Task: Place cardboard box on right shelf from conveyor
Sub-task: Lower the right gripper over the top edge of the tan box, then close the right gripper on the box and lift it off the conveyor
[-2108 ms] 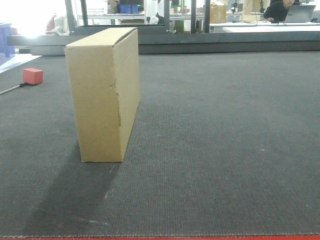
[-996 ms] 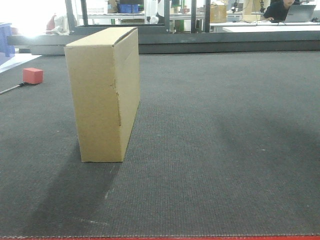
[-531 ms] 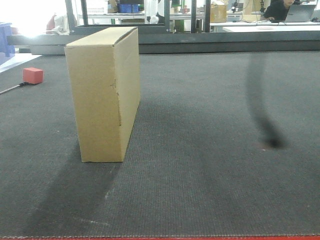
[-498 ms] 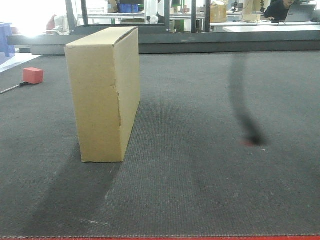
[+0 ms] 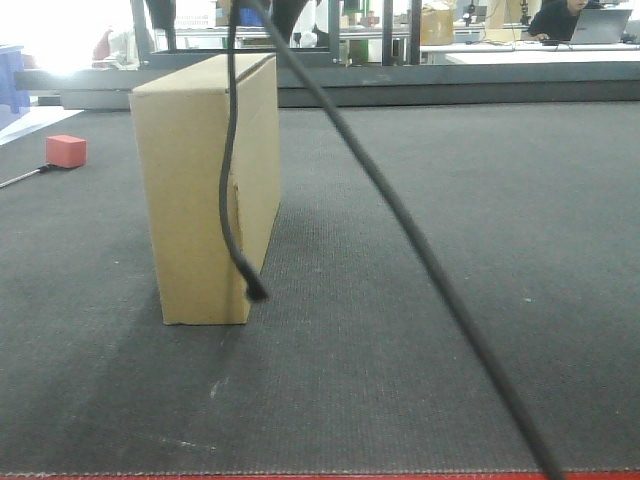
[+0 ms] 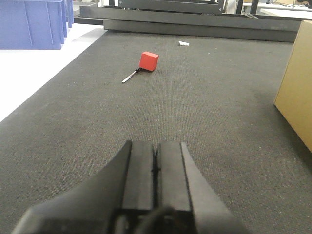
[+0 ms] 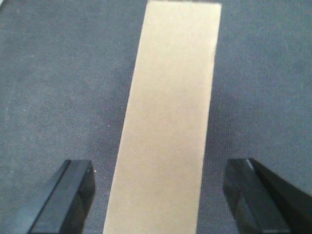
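Observation:
The cardboard box (image 5: 185, 200) stands upright on its narrow edge at the left of the dark ribbed conveyor (image 5: 450, 250). In the right wrist view I look down on the box's tan top face (image 7: 168, 122). My right gripper (image 7: 160, 168) is open above it, one finger on each side and clear of the cardboard. My left gripper (image 6: 156, 146) is shut and empty, low over the belt (image 6: 195, 107), with the box's side (image 6: 297, 83) off to its right. Two black cables (image 5: 235, 200) hang across the front view. The right shelf is out of view.
A small red block (image 5: 66, 151) lies on the belt at far left, also (image 6: 148, 61), with a thin rod (image 6: 130, 76) beside it. Blue bins (image 6: 31, 22) stand beyond the belt's left edge. A dark metal rail (image 5: 450, 90) bounds the far side.
A dark blurred streak crossed from right to left, and two black cables now hang in front of the box in the front view. The box has not moved.

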